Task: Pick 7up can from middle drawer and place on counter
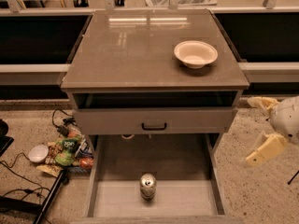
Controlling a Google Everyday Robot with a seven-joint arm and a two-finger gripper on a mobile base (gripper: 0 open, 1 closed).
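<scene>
7up can, a small aluminium drink can with a silver pull-tab top, stands upright on my screen in the wide, shallow grey wooden middle drawer. That drawer is pulled out toward the camera. The can sits on the bare plank floor of the tray near its front edge, roughly midway between the two low side walls and touching neither.

Above the open tray I see the grey upper drawer front with its small black handle. Above that is a dark slot under the top slab. The smooth, glossy grey-brown counter carries a round cream bowl, upright on its right side and well apart from the can.

My two-finger gripper hangs to the right of the cabinet over the speckled floor, level in the picture with the drawer front, and well apart from the can. Its cream-coloured fingers point left toward the cabinet and are spread wide, gripping nothing. The white wrist body sits at the right edge of my view.

On the ground left of the cabinet lies a heap of colourful snack bags. A small white round dish sits just beside them, and black cables trail nearby.
</scene>
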